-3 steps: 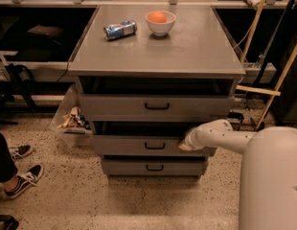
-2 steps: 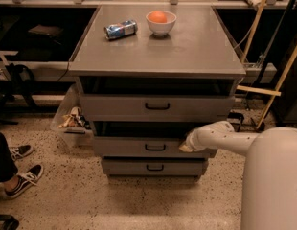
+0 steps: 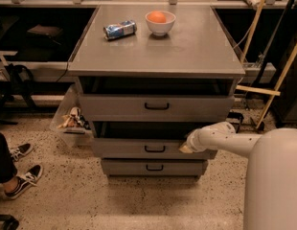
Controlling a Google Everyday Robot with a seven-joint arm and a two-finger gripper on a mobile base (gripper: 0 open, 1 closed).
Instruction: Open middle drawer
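Gripper (image 3: 185, 148) at right end of middle drawer (image 3: 124, 148) front, right of black handle (image 3: 154, 149), grip state cannot be told, can (image 3: 119, 29) and bowl (image 3: 160, 23) near far edge of table (image 3: 191, 49)

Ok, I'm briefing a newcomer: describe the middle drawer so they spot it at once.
Find the grey cabinet with a bowl and can on top. Of its three drawers, the middle drawer is second down. Its front is shorter than the one above, taller than the one below, and only it has the gripper at its right end.
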